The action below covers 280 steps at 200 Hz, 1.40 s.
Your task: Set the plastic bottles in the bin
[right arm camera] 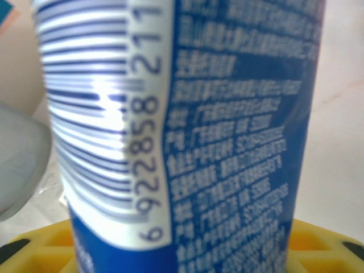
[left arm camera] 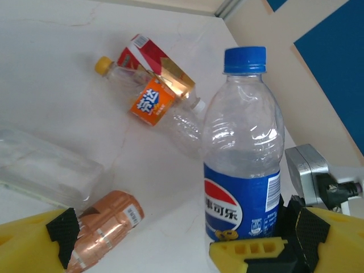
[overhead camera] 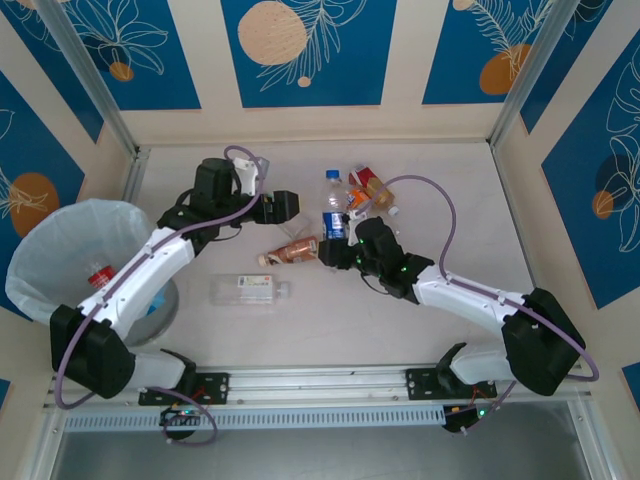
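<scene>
A clear plastic bottle with a blue label [overhead camera: 333,220] and blue cap is upright in the air above mid-table, and my right gripper [overhead camera: 339,250] is shut on its lower part. Its label [right arm camera: 227,131] is close up between the yellow fingers [right arm camera: 327,244]. My left gripper [overhead camera: 284,205] is open just left of that bottle [left arm camera: 244,165], with nothing between its fingers [left arm camera: 34,242]. A brown-labelled bottle [overhead camera: 293,250] and a white-labelled one [overhead camera: 250,290] lie on the table. Orange- and red-labelled bottles [overhead camera: 365,188] lie behind. The grey bin [overhead camera: 40,235] stands at the left.
A red-labelled bottle [overhead camera: 98,272] lies inside the bagged bin. The right gripper's yellow finger [left arm camera: 250,250] and grey wrist camera [left arm camera: 307,168] sit close to my left gripper. Walls enclose the table at the back and sides.
</scene>
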{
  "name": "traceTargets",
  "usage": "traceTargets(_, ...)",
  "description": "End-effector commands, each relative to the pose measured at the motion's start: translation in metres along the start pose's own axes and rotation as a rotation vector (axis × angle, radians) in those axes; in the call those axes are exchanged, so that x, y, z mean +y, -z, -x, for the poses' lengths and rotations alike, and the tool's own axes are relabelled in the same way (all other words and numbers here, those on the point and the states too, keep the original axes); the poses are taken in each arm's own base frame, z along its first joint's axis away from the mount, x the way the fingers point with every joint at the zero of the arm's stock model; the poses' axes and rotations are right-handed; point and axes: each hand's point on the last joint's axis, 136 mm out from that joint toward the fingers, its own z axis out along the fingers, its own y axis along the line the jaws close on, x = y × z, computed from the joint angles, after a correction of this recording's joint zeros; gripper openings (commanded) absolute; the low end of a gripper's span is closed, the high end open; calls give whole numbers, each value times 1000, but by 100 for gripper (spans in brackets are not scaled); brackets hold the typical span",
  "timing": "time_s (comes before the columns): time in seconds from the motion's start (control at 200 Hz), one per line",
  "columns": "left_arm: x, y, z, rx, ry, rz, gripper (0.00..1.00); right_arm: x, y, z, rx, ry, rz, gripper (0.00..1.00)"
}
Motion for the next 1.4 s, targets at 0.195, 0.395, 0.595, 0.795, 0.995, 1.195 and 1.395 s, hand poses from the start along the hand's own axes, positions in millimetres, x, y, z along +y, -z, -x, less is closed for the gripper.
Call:
traceTargets(0.195,-37,-15,11,9,-34,-158,99,74,1,35,-42,169,312,42)
traceTargets(0.395,-48,-15,17,5,-57,-209,99,93,0,43,-56,222,367,42)
traceTargets(0.595,-45,-15,31,-60,-36,-191,99,104,1,49,-77,242,384,42)
traceTargets(0.795,-41,-18,45,-126,-34,-174,96,111,1,45,-71,246,408,42)
traceTargets(0.995,-39,-19,54,-165,-8,-174,95,115,2,42,-69,250,416,42)
traceTargets(1.195,-34,-20,45,-114,-20,-141,90,110,0,44,-77,244,363,42)
traceTargets(1.395,-35,-17,27,-35,-46,-147,77,99,-2,48,-88,225,295,43)
